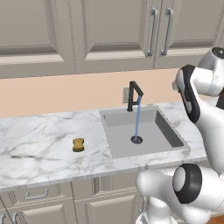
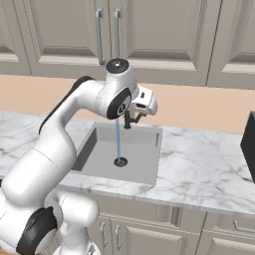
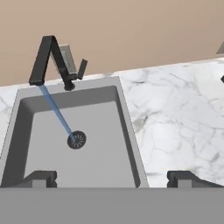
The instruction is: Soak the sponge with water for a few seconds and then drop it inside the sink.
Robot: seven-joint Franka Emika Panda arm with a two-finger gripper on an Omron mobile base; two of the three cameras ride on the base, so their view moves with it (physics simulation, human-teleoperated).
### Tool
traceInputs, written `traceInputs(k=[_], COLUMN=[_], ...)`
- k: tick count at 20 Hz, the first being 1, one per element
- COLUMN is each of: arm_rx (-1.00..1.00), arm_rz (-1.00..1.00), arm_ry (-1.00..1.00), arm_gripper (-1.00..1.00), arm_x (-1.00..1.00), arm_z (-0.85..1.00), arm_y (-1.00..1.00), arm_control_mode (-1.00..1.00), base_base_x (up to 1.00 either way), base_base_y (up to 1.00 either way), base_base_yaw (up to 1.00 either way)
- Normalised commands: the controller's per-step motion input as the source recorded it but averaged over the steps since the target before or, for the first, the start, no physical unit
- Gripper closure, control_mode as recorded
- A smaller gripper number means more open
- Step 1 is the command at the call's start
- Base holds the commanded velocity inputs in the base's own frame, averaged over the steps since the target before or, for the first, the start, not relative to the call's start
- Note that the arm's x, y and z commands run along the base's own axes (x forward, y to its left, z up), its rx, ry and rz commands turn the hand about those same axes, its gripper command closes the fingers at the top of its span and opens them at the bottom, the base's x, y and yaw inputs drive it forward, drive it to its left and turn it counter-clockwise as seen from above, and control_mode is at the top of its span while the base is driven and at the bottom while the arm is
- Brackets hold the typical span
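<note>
Currently, a kitchen counter [image 1: 39,135] of white marble with grey veins runs under a row of beige wall cabinets [image 1: 109,30], with a peach-coloured backsplash between them. Set into the marble is the sink [image 1: 164,127], a rectangular grey basin with a round dark drain hole [image 1: 136,140] in its floor. At the sink's far edge stands a black angular faucet [image 1: 134,94], and the water [image 1: 138,118] falls from its spout as a thin pale-blue stream straight onto the drain. The sponge [image 1: 78,145], a small yellow-orange block with a darker brownish face, sits on the bare marble to the left of the sink, near but not touching its left rim, and well apart from the stream. The white robot arm with dark joints rises from the near side of the counter and bends over the sink's right part; in the right base view its hand hangs above the basin close to the faucet, in front of the backsplash. The gripper [image 3: 111,177] is spread wide and holds nothing: in the hand view its two dark fingertips [image 3: 41,177] stand far apart at the bottom, one over the sink's floor, the other over the marble to the right of the basin. Lower cabinet drawers [image 1: 37,194] with metal handles sit beneath the counter.
</note>
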Motion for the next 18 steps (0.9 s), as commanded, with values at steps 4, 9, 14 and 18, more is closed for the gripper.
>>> traceInputs(k=[4, 9, 14, 18], arm_rx=[0.00, 0.00, 0.00, 0.01], arm_rz=[0.04, 0.02, 0.00, 0.00], arm_ry=[0.07, 0.11, 0.12, 0.03], arm_gripper=[-1.00, -1.00, -1.00, -1.00], arm_x=[-0.49, -0.42, -0.35, -0.29], arm_z=[0.36, 0.29, 0.03, -0.01], arm_y=[0.24, 0.30, 0.38, 0.48], arm_control_mode=[-1.00, -1.00, -1.00, -1.00], base_base_x=[0.00, 0.00, 0.00, 0.00], base_base_y=[0.00, 0.00, 0.00, 0.00], base_base_yaw=[0.00, 0.00, 0.00, 0.00])
